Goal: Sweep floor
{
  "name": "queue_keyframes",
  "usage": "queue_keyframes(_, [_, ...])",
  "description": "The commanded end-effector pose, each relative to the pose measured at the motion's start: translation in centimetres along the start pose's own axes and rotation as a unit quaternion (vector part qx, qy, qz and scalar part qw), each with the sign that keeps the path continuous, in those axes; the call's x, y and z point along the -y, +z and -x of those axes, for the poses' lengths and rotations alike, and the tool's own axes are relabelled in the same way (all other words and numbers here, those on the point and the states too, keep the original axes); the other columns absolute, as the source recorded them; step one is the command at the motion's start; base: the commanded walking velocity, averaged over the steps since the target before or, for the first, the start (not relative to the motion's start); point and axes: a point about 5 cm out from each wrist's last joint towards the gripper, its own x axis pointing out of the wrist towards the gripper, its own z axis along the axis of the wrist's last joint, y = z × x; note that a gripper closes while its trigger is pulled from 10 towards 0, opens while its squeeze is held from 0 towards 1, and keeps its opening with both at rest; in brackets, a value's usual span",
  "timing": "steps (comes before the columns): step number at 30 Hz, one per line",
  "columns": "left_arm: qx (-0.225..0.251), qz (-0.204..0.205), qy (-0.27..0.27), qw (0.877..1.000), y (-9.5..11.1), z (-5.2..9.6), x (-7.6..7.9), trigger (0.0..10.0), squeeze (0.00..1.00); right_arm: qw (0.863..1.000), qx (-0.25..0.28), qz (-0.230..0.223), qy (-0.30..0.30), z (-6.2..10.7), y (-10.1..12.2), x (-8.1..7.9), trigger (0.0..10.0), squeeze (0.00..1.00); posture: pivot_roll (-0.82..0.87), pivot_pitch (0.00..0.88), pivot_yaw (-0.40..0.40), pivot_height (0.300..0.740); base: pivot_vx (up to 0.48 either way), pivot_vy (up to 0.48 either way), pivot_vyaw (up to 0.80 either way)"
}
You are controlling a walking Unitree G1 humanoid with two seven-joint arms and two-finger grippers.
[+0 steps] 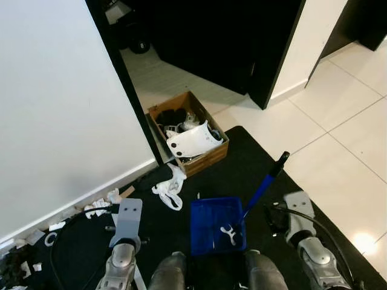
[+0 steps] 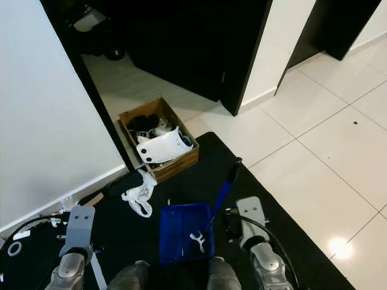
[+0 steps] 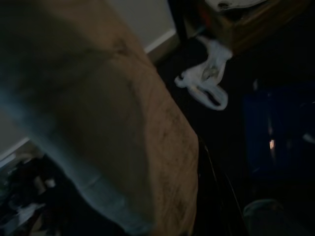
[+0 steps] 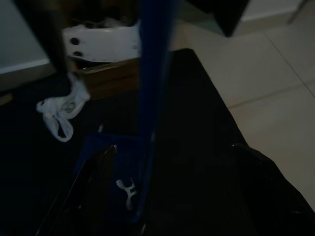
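- A blue dustpan [image 1: 214, 225] lies on the black mat [image 1: 242, 163] just in front of the robot's knees, between its two arms.
- The dustpan's blue handle [image 1: 264, 184] rises at a slant toward the robot's right, ending in a black tip.
- A small white piece [image 1: 229, 233] rests inside the dustpan.
- The left arm [image 1: 124, 241] hangs low beside the mat's left part; whether its pincer is wide or narrow cannot be told.
- The right arm [image 1: 305, 238] hangs low just right of the handle; its pincer's state cannot be told either.
- A crumpled white bag [image 1: 170, 188] lies on the mat between the dustpan and a brown cardboard box [image 1: 208, 158] holding a white shell and dark items.
- White scraps [image 1: 100, 205] lie along the wall's base to the left.
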Motion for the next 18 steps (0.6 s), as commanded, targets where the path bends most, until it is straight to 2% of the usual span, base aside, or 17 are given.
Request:
queue_keyframes(1, [-0.006, 0.019, -0.009, 1.0, -0.6, 0.4, 0.2, 10.0, 0.0, 1.0, -0.008, -0.009, -0.006, 0.4, -0.6, 0.0, 10.0, 0.0, -0.02, 0.126, 0.05, 0.74, 0.0, 0.0, 0.0])
queue_keyframes(2, [-0.001, 0.031, -0.016, 0.999, -0.6, 0.4, 0.3, 10.0, 0.0, 1.0, -0.007, -0.009, -0.008, 0.4, -0.6, 0.1, 10.0, 0.0, -0.03, 0.122, 0.054, 0.74, 0.0, 0.0, 0.0])
queue_keyframes(8, [0.003, 0.04, -0.031, 0.999, -0.5, 0.3, 0.4, 10.0, 0.0, 1.0, -0.007, -0.016, -0.012, 0.4, -0.7, 0.4, 10.0, 0.0, -0.04, 0.11, 0.064, 0.74, 0.0, 0.0, 0.0])
queue_keyframes(9, [0.002, 0.033, -0.064, 0.997, -0.5, 0.3, 0.8, 10.0, 0.0, 0.999, -0.014, -0.028, 0.026, 0.5, -1.0, -0.4, 10.0, 0.0, -0.03, 0.103, 0.067, 0.74, 0.0, 0.0, 0.0])
queue_keyframes(11, [-0.003, 0.027, -0.093, 0.995, -0.6, 0.4, 1.3, 10.0, 0.0, 0.998, -0.013, -0.034, 0.048, 0.6, -1.2, -0.8, 10.0, 0.0, -0.03, 0.099, 0.066, 0.74, 0.0, 0.0, 0.0])
queue_keyframes(14, [-0.004, 0.023, -0.108, 0.994, -0.7, 0.4, 1.4, 10.0, 0.0, 0.998, -0.013, -0.045, 0.051, 0.5, -1.1, -0.8, 10.0, 0.0, -0.03, 0.095, 0.064, 0.74, 0.0, 0.0, 0.0])
queue_keyframes(18, [-0.008, 0.042, -0.121, 0.992, -0.9, 0.4, 1.4, 10.0, 0.0, 0.997, -0.013, -0.055, 0.05, 0.4, -1.0, -0.7, 10.0, 0.0, -0.04, 0.096, 0.063, 0.74, 0.0, 0.0, 0.0])
